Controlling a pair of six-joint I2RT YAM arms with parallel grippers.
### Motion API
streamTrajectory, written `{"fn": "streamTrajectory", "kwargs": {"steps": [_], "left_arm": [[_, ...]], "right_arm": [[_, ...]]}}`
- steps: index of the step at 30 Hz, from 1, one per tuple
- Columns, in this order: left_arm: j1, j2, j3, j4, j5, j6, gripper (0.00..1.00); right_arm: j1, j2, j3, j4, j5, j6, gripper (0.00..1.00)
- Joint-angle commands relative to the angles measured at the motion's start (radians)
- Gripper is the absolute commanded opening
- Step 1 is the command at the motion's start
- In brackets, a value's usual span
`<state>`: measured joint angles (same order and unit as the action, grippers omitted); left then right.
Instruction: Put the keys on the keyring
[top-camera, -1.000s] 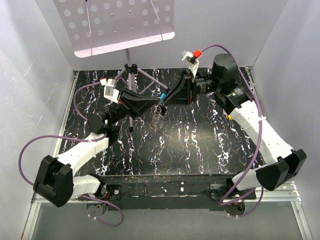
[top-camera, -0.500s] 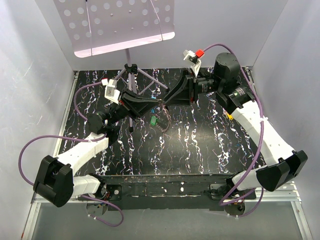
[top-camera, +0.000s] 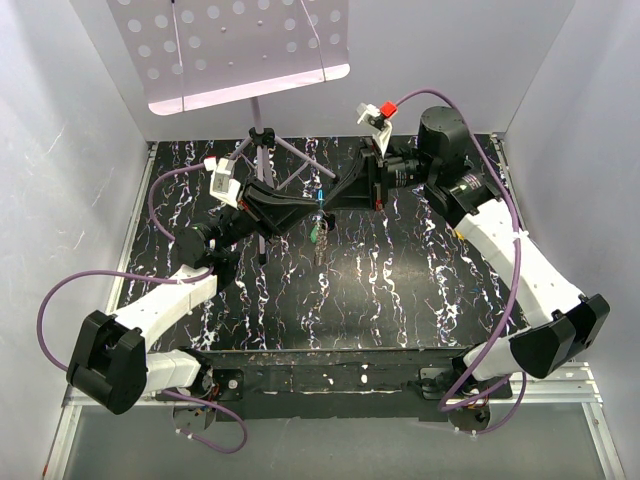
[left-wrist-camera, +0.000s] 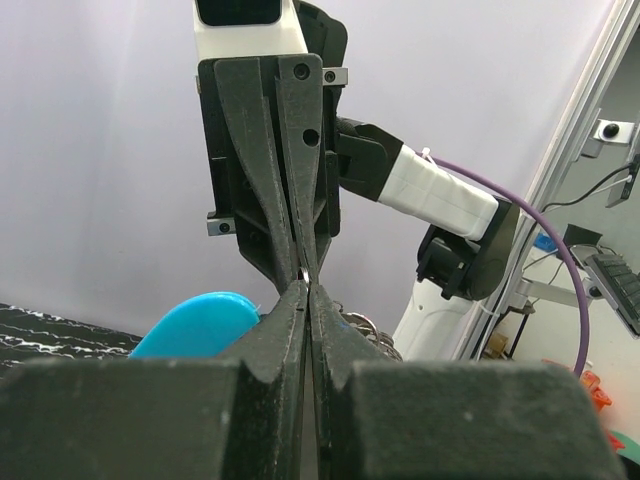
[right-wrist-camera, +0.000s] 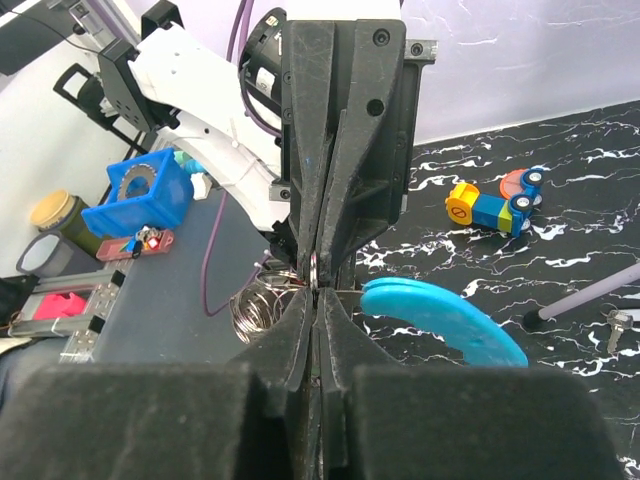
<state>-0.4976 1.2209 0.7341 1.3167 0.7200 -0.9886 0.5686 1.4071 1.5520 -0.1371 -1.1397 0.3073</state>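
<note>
Over the middle back of the mat (top-camera: 400, 290), my left gripper (top-camera: 316, 209) and right gripper (top-camera: 326, 204) meet tip to tip. Both are shut on the thin metal ring of the keyring (right-wrist-camera: 315, 268). Its bright blue curved band (right-wrist-camera: 442, 318) sticks out to one side; in the left wrist view the blue band (left-wrist-camera: 197, 322) lies left of my shut left gripper (left-wrist-camera: 305, 287). Coiled metal loops (right-wrist-camera: 255, 310) hang beside my right gripper (right-wrist-camera: 318, 297). From above, a green piece (top-camera: 313, 232) and a grey chain (top-camera: 321, 248) dangle below the tips. I cannot make out the keys.
A perforated white plate (top-camera: 240, 45) on a thin tripod (top-camera: 262, 150) stands at the back, close behind the left arm. A small yellow, blue and red toy (right-wrist-camera: 495, 205) lies on the mat. White walls enclose the left, right and back.
The right gripper closed on the ring. The hanging green piece and chain swung out to the sides and now hang straighter under the tips. The left gripper stayed shut.
</note>
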Motion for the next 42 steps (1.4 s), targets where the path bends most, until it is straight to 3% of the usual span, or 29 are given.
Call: {"fn": "streamTrajectory", "kwargs": {"steps": [1, 6, 10, 14, 16, 18, 21, 27, 37, 42], "left_arm": [[-0.004, -0.015, 0.027, 0.227, -0.005, -0.005, 0.0], [-0.004, -0.003, 0.024, 0.217, 0.006, -0.039, 0.0], [0.005, -0.024, 0.03, 0.068, 0.08, -0.068, 0.37], [0.03, -0.09, 0.086, -0.344, 0.251, 0.045, 0.61], [0.04, -0.121, 0.131, -0.598, 0.311, 0.164, 0.64], [0.044, -0.139, 0.177, -0.825, 0.344, 0.276, 0.69], [0.045, -0.124, 0.235, -0.979, 0.371, 0.364, 0.68], [0.027, -0.043, 0.263, -0.932, 0.378, 0.323, 0.56], [-0.088, 0.046, 0.289, -1.079, 0.3, 0.452, 0.51], [-0.105, 0.075, 0.295, -1.076, 0.302, 0.452, 0.42]], "right_arm": [[0.008, 0.001, 0.066, -0.025, 0.018, -0.031, 0.01], [0.008, 0.006, 0.108, -0.108, 0.027, -0.095, 0.01], [0.008, 0.007, 0.161, -0.325, 0.047, -0.288, 0.01], [0.005, 0.038, 0.261, -0.739, 0.054, -0.636, 0.01], [0.007, 0.07, 0.322, -1.003, 0.066, -0.843, 0.01], [0.007, 0.096, 0.342, -1.158, 0.125, -0.968, 0.01], [0.007, 0.124, 0.338, -1.297, 0.185, -1.059, 0.01], [0.007, 0.159, 0.319, -1.303, 0.248, -1.054, 0.01], [0.007, 0.191, 0.306, -1.314, 0.238, -1.047, 0.01], [0.007, 0.191, 0.298, -1.312, 0.23, -1.041, 0.01]]}}
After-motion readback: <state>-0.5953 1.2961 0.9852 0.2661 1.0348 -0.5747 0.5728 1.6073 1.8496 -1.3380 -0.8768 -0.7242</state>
